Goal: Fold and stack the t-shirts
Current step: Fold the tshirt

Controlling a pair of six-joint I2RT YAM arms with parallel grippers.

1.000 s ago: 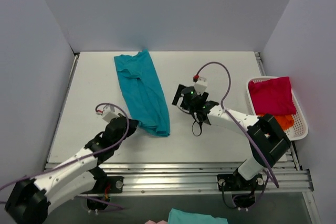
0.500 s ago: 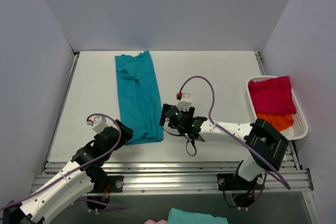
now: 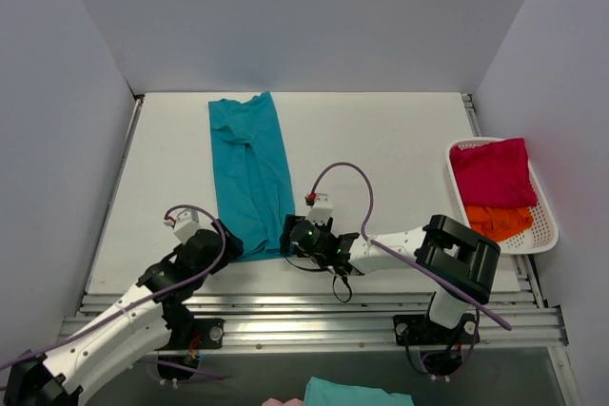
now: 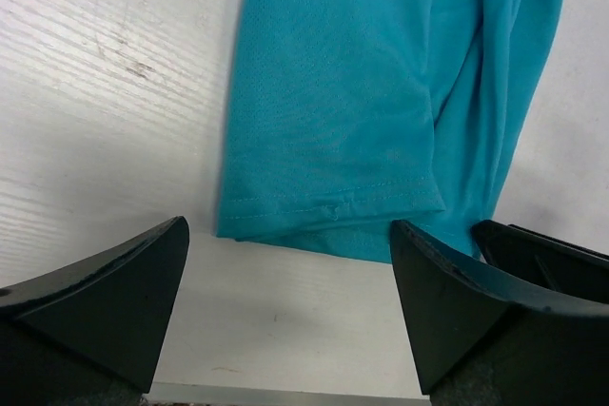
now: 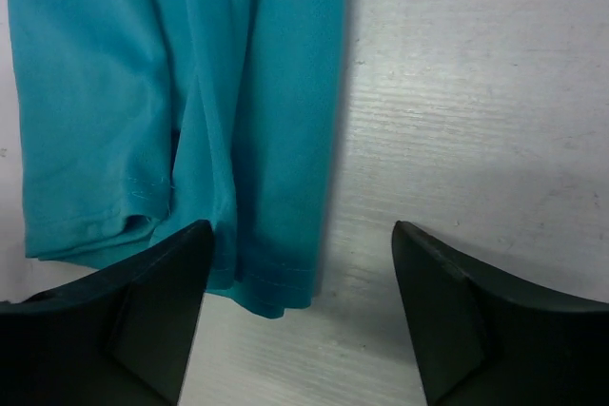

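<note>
A teal-blue t-shirt lies on the table as a long narrow strip running from back to front. My left gripper is open just before the strip's near left corner, and the hem shows ahead of its fingers with nothing between them. Over the near right corner my right gripper is also open; the hem's corner lies between its fingers, beside the left finger. A crimson-pink t-shirt and an orange t-shirt lie in the basket.
The white slatted basket stands at the table's right edge. Metal rails run along the near edge by the arm bases. Another teal cloth shows below the table's front. Grey walls close in the left, back and right.
My left gripper has opened and let go of the teal shirt's near end, which now lies straight. My right gripper has moved near and left to the hem's right corner.
</note>
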